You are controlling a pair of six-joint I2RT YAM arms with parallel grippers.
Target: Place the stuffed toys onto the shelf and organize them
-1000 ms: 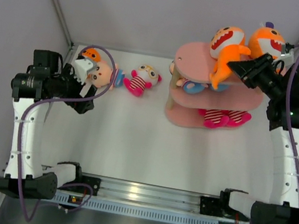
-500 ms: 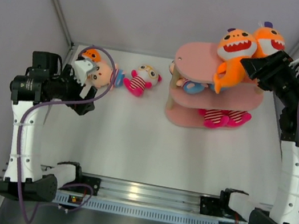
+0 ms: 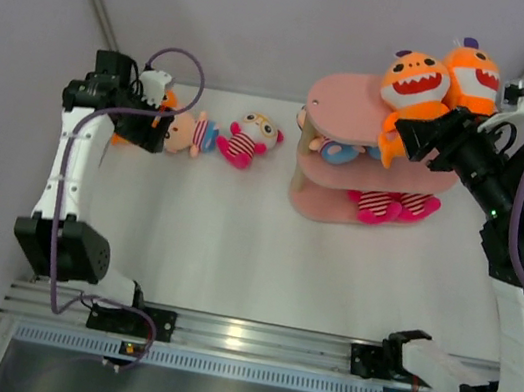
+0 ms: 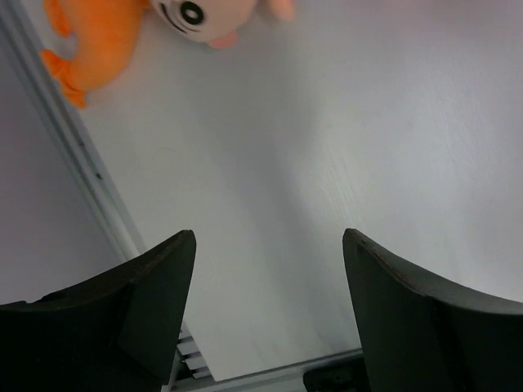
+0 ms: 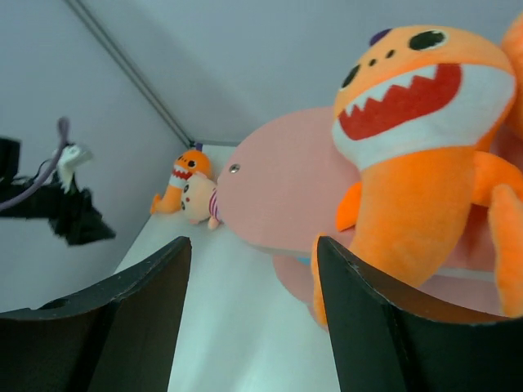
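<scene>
- Progress: The shelf (image 3: 344, 104) stands at the far right of the surface (image 3: 232, 252), with its long axis running left to right in the top view. The top tier carries the near shark (image 3: 416, 84) and the far shark (image 3: 471, 76). Two blue dolls lie on the middle tier and two striped dolls (image 3: 387, 205) on the bottom tier. Six toys therefore appear to be shelved.
- Left to do: Three toys rest on the surface at far left, well apart from the shelf. These are the third shark (image 5: 189, 163), the pale-headed doll (image 3: 184, 130) and the loose striped doll (image 3: 249, 139). On this count the task is judged about two-thirds done.
- Orientation: The near shark sits roughly upright, its toothy mouth turned toward the right wrist camera. Its long axis is steep, and its lower body hangs over the near edge of the top board, so it may need seating further in. The pale-headed doll lies along the left-right line, head to the left. The loose striped doll lies slanted, head far-right and legs near-left. The third shark lies with its head toward the far side.
- Left gripper (image 4: 268, 245): The fingers are apart with nothing between them. It is over bare surface, near the third shark and the pale-headed doll.
- Right gripper (image 5: 253, 245): The fingers are apart and empty, close beside the near shark's lower body. Whether they touch it cannot be told.
</scene>
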